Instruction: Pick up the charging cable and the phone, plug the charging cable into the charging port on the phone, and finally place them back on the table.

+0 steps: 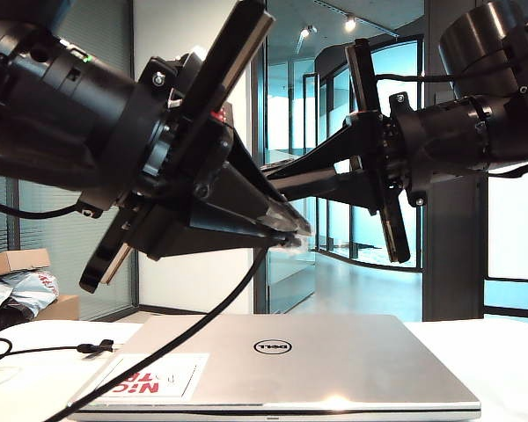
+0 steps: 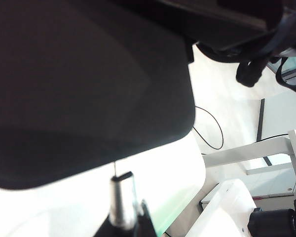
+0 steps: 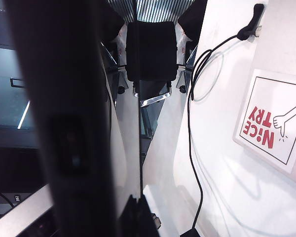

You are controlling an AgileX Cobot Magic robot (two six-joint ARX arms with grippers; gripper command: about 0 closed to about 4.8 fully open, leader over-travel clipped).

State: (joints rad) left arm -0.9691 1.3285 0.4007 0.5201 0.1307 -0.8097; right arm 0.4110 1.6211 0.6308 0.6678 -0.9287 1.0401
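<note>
Both arms are raised above the table (image 1: pixel 502 360). My left gripper (image 2: pixel 130 223) is shut on the charging cable's silver plug (image 2: pixel 122 196). The plug tip sits just short of the edge of the phone (image 2: pixel 89 89), a matte black slab with a rounded corner. My right gripper (image 3: pixel 138 213) is shut on the phone (image 3: pixel 74 123), which shows almost edge-on. In the exterior view the right gripper's fingertips pass behind the left gripper's fingers, and the phone is hidden there. The charging cable (image 1: pixel 172 343) hangs from the left gripper down across the laptop.
A closed silver laptop (image 1: pixel 317 360) with a red-and-white sticker (image 1: pixel 154 376) lies under the grippers. Slack cable with its black strap (image 1: pixel 95 347) rests on the table at the left. A cardboard box (image 1: pixel 18 261) stands at the far left.
</note>
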